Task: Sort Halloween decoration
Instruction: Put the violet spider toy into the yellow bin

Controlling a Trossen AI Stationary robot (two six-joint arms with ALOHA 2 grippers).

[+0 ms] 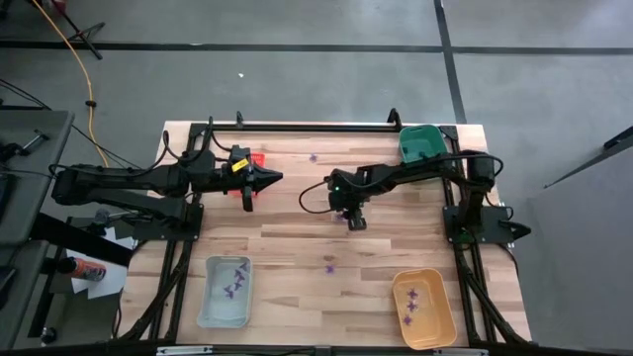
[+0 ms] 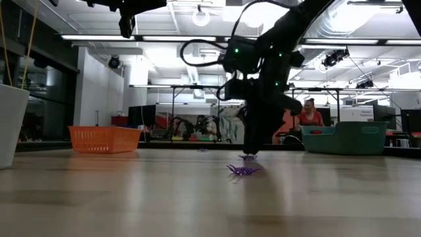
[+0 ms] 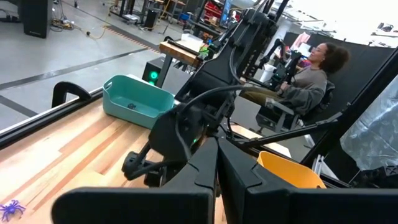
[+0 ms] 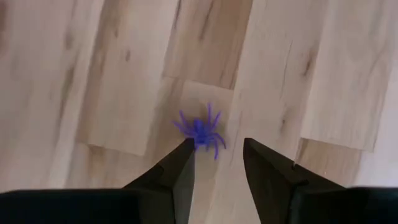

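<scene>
My right gripper (image 4: 217,144) is open and points down at the table's middle (image 1: 354,220). A purple spider piece (image 4: 202,132) lies flat on the wood just ahead of its fingertips, closest to one finger (image 4: 185,152). In the low view the gripper (image 2: 250,151) stands over that piece (image 2: 248,157). Another purple piece (image 2: 243,170) lies nearer the near edge (image 1: 329,264), and a third (image 1: 314,156) lies toward the far edge. My left gripper (image 1: 269,178) is shut and hovers beside the red tray (image 1: 255,158). My right gripper comes at the purple spider piece from above, pointing down. Its legs (image 4: 189,140) reach close to one fingertip, and I cannot tell whether they touch. The piece lies flat on the table, not between the fingers.
The green tray (image 1: 423,144) sits at the far right. The pale blue tray (image 1: 226,292) at near left and the orange tray (image 1: 423,309) at near right both hold purple pieces. A black rail (image 1: 297,126) runs along the far edge. A person (image 3: 314,68) sits beyond the table.
</scene>
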